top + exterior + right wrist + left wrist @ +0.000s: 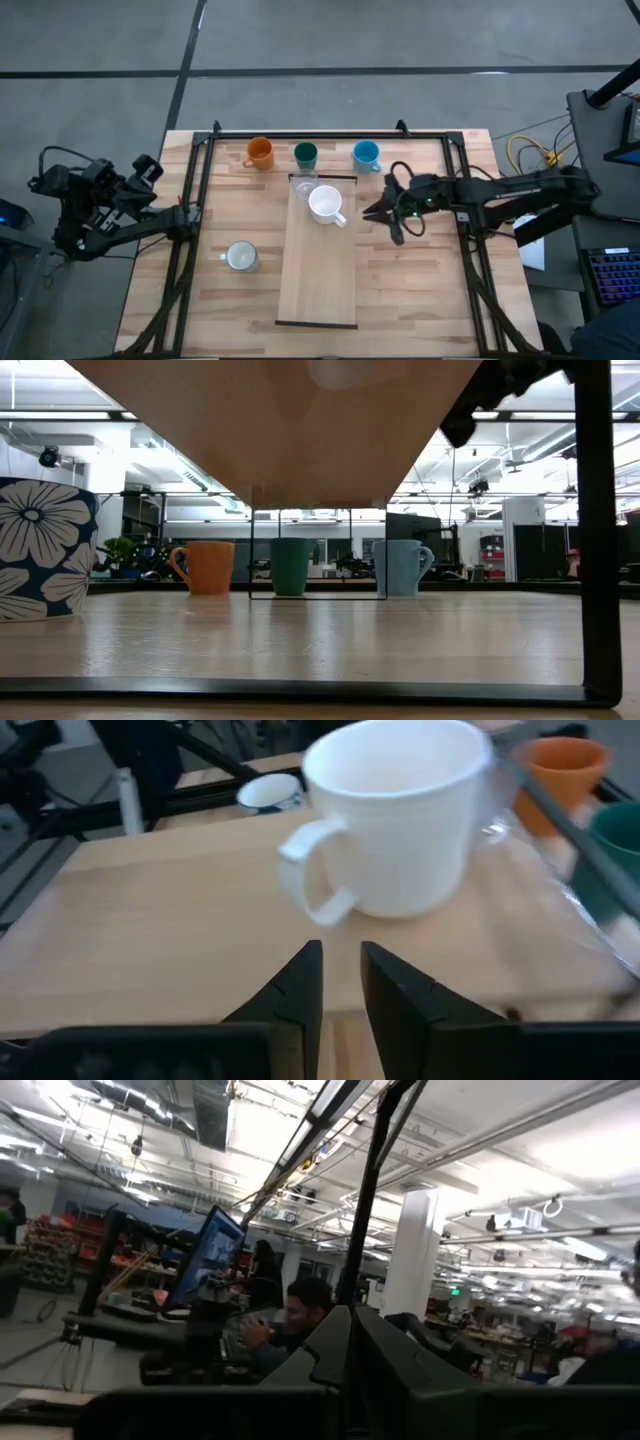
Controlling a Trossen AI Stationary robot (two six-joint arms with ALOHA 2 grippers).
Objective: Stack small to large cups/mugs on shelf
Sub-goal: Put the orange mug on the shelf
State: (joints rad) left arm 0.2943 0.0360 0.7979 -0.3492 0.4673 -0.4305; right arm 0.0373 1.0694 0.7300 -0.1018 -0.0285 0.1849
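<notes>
Beyond the table a busy lab shows; on the shelf (318, 265) the white mug (325, 204) sits at the far end, the glass (304, 186) just behind it. Your right gripper (377, 210) hovers beside the mug, fingers nearly closed on nothing, facing the handle; pushing forward could shove the mug into the glass. Left gripper (146, 196) waits at the table's left rail; its fingers cannot be judged.

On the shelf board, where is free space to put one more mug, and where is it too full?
The shelf is bare from the white mug down to its near dark end strip. Its far end is crowded: the clear glass sits just beyond the white mug, with the right end effector beside it. The left end effector is at the table's left rail.
</notes>
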